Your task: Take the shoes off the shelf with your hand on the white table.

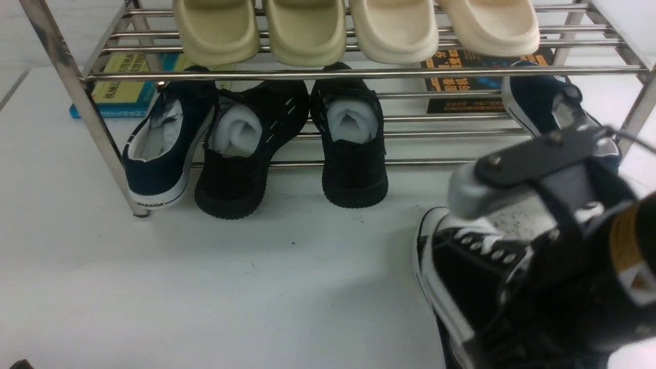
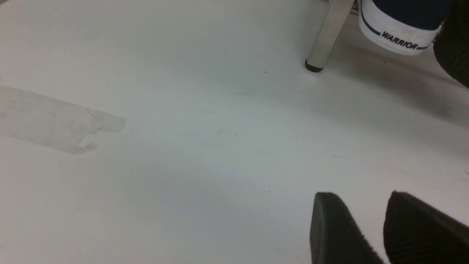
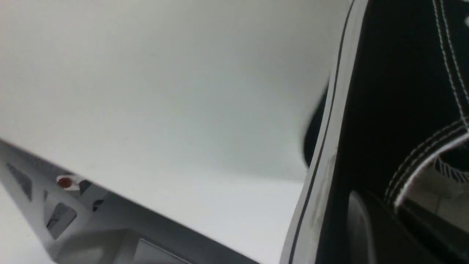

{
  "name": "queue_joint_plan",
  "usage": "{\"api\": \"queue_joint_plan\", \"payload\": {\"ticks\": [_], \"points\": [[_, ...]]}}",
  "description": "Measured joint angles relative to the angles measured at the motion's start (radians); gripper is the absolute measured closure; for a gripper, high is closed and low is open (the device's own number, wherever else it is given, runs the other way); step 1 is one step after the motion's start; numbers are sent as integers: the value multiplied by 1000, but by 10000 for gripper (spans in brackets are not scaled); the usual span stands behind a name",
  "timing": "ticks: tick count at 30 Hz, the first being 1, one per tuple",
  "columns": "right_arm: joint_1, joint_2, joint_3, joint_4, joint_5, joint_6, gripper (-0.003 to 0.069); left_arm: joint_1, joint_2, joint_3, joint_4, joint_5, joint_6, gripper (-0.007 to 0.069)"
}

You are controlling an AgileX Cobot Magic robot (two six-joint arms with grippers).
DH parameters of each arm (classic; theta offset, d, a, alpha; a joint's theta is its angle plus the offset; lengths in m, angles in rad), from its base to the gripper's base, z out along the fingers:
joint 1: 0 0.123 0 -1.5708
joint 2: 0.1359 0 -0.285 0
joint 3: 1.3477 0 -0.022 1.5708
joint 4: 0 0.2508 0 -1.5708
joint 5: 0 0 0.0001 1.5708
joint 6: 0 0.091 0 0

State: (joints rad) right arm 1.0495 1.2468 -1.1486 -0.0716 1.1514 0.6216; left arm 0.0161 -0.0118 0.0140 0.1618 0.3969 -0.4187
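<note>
Front view: sneaker [image 1: 461, 271] clear of shelf [image 1: 307, 73]; white table [image 1: 205, 287] open leftward.

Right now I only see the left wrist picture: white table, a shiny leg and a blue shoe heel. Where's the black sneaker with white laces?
Observer: The black canvas sneaker with white laces is off the shiny steel shelf, over the white table on the robot's right.
Operator: Is a hand holding it?
Observer: Yes, the right hand is shut on it, near its opening.
Operator: What's on the top shelf?
Observer: Four pale foam slides, side by side.
</note>
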Motion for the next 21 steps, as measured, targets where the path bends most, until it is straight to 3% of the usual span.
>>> {"api": "queue_joint_plan", "payload": {"ticks": [3, 11, 21], "points": [[93, 45, 4, -14, -100, 33, 653, 0, 0, 0, 0, 0, 0, 382], [117, 203, 4, -32, -277, 71, 653, 0, 0, 0, 0, 0, 0, 382], [119, 402, 4, -310, -427, 340, 650, 0, 0, 0, 1, 0, 0, 382]]}}
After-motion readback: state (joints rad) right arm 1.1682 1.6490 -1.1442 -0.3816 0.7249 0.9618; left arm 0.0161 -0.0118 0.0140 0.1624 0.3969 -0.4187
